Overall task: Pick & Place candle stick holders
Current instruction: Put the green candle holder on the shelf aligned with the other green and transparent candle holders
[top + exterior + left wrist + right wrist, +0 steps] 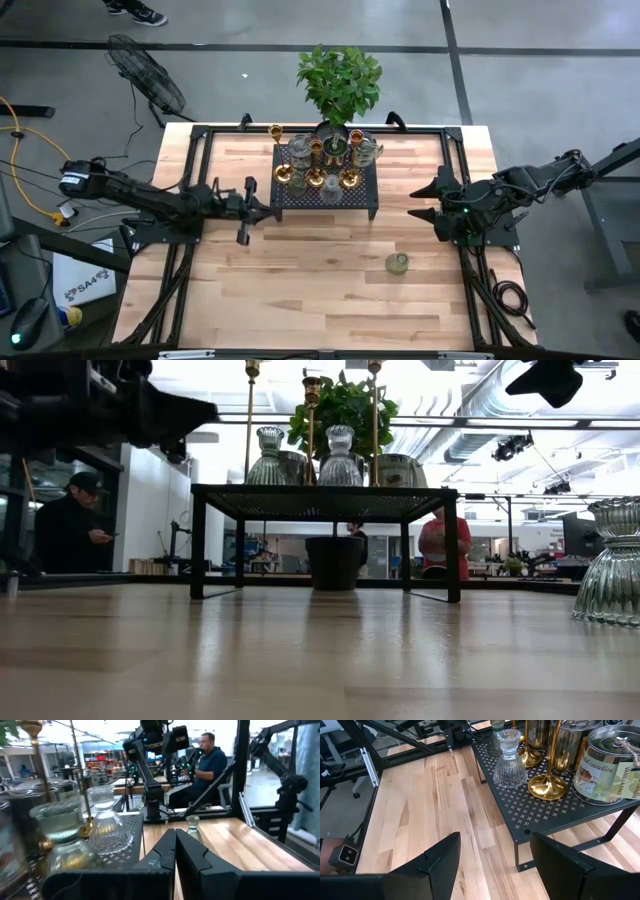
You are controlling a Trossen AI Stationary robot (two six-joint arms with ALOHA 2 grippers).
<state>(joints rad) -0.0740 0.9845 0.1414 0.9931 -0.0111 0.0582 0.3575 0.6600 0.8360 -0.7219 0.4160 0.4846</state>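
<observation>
Several candle stick holders stand on the black perforated stand (pixel 325 195) at the table's far middle: slim brass sticks (pixel 316 178) with round bases (pixel 547 786), silver tins (pixel 602 767), greenish glass ones (pixel 57 820) and a clear ribbed glass one (pixel 510 762). One more glass holder (pixel 398 263) stands upright on its base on the table, right of centre; it also shows in the low view (pixel 610 565). My left gripper (pixel 266 210) is shut and empty, just left of the stand. My right gripper (pixel 420 203) is open and empty, right of the stand.
A leafy potted plant (pixel 340 82) stands behind the stand. A black metal frame (pixel 200 135) runs along the table's edges. People stand and sit in the room beyond the table (pixel 207 762). Bare wood lies on the near half of the table (pixel 300 290).
</observation>
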